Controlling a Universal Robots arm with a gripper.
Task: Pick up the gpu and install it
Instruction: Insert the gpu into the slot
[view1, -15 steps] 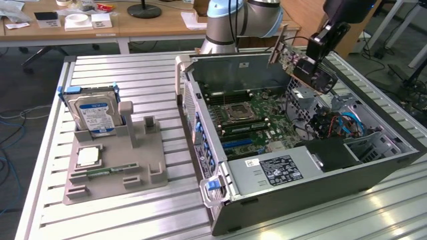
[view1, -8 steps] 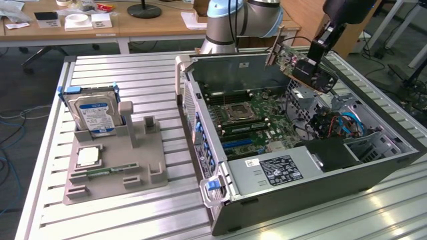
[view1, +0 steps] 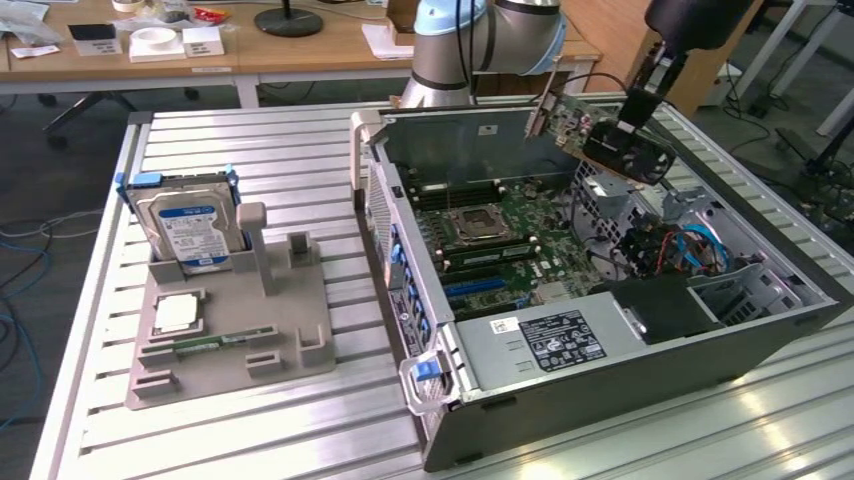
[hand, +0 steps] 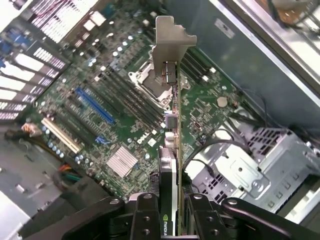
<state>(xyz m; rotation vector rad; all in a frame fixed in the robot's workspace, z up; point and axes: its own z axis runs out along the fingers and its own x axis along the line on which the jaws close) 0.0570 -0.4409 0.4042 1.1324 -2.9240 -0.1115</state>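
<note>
The gpu (view1: 622, 152), a green board with a black cooler and a silver end bracket, hangs tilted in the air over the back right part of the open computer case (view1: 400, 215). My gripper (view1: 639, 116) is shut on it from above. In the wrist view the gpu (hand: 171, 130) appears edge-on, its silver bracket (hand: 171, 40) pointing away from me, and my gripper (hand: 172, 222) clamps its near end between black fingers (hand: 145, 215). Below it lies the motherboard (hand: 125, 95) with a blue slot (hand: 95, 106) and a white slot (hand: 60, 135). The card touches nothing in the case.
A grey fixture (view1: 234, 345) on the exterior view's left holds a hard drive (view1: 194, 228), a processor (view1: 176, 313) and a memory stick (view1: 214, 343). Inside the case are a drive cage (hand: 250, 172), cables (view1: 674, 250) and a power supply (view1: 561, 340). The arm's base (view1: 447, 50) stands behind the case.
</note>
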